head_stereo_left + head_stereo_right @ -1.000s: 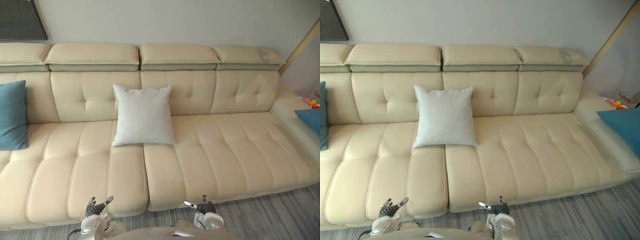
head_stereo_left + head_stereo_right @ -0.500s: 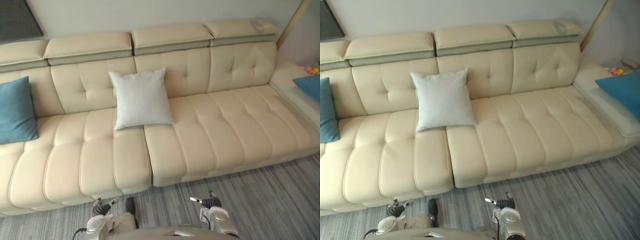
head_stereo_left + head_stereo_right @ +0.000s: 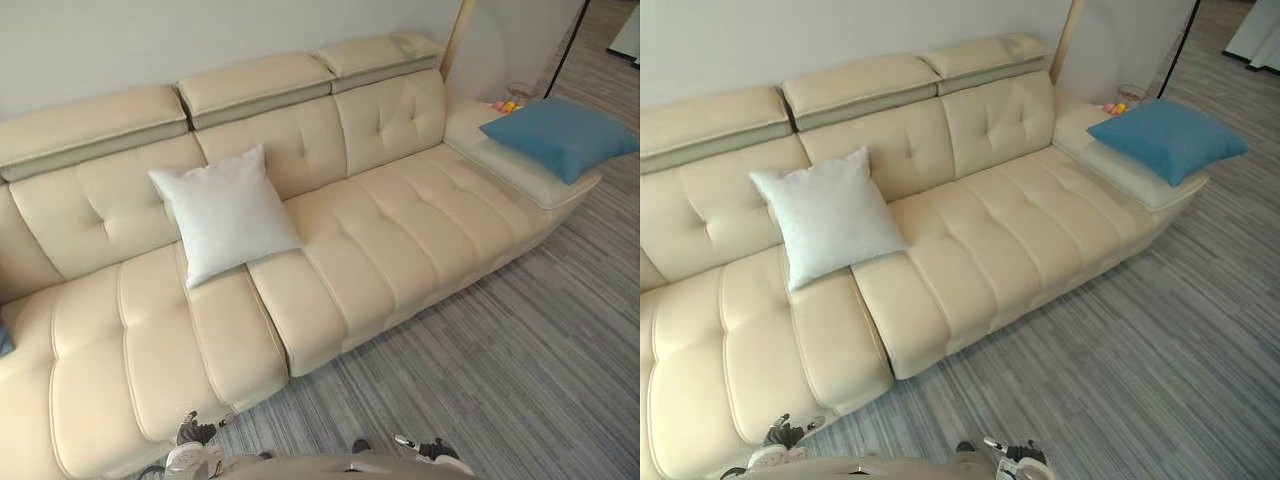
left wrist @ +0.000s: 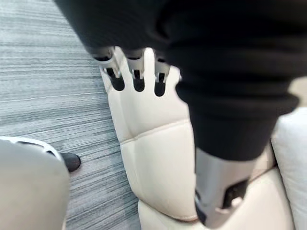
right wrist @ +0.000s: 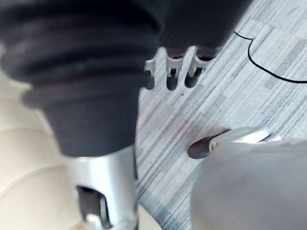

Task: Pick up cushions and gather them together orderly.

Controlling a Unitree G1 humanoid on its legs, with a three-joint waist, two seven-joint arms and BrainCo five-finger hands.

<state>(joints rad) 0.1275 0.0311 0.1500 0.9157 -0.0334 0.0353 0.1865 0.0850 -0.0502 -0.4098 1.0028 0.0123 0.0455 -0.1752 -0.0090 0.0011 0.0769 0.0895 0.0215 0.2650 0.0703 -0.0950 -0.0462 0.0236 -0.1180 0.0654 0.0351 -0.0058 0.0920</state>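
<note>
Head stereo pair high over the sofa (image 3: 400,230); wrist cameras close, floorward.

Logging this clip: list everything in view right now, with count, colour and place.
sofa: 1, cream, against the wall.
white cushion: 1, white, upright on the seat left of centre, leaning on the backrest.
blue cushion: 1, blue, lying flat on the sofa's right end.
blue sliver: 1, at the sofa's left edge, too little shows to name it.
small bright items: count unclear, mixed colours, behind the blue cushion.
pole: 1, light wood, at the sofa's right back corner.
floor: grey striped, before the sofa.
left hand: 1, silver, fingers relaxed, empty, by the sofa's front edge.
right hand: 1, silver, fingers relaxed, empty, over the floor.
</note>
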